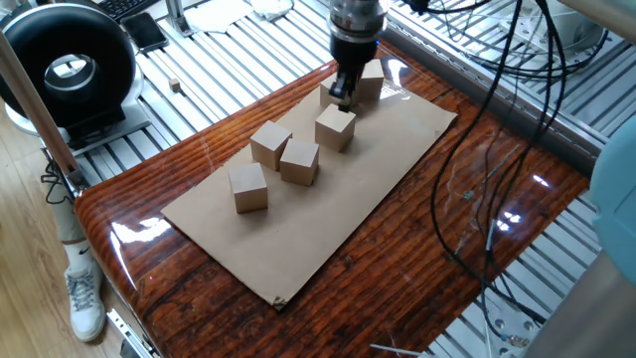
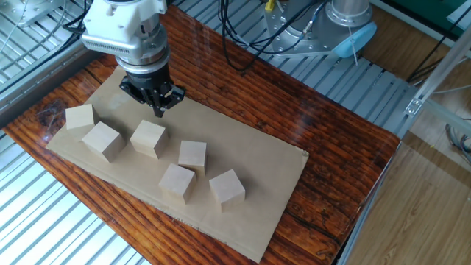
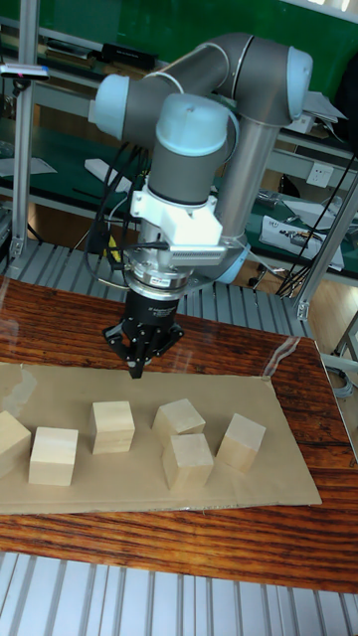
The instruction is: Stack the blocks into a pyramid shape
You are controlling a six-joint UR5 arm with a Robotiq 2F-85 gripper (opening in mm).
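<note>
Six blocks (image 2: 193,155) lie single-layer on cardboard sheet (image 2: 250,158) atop table (image 2: 331,169), none stacked. Gripper (image 2: 159,109) hangs above sheet beside third block from end (image 2: 149,138), fingertips pinched together, holding nothing. One fixed view: gripper (image 1: 343,96) hides most of one block; small tan cube (image 1: 175,86) sits off table, round black device (image 1: 66,72) alongside. Tall fixed view: gripper (image 3: 136,367) hovers clear of sheet, behind row; full arm (image 3: 244,89) visible, end block cut by frame edge.
</note>
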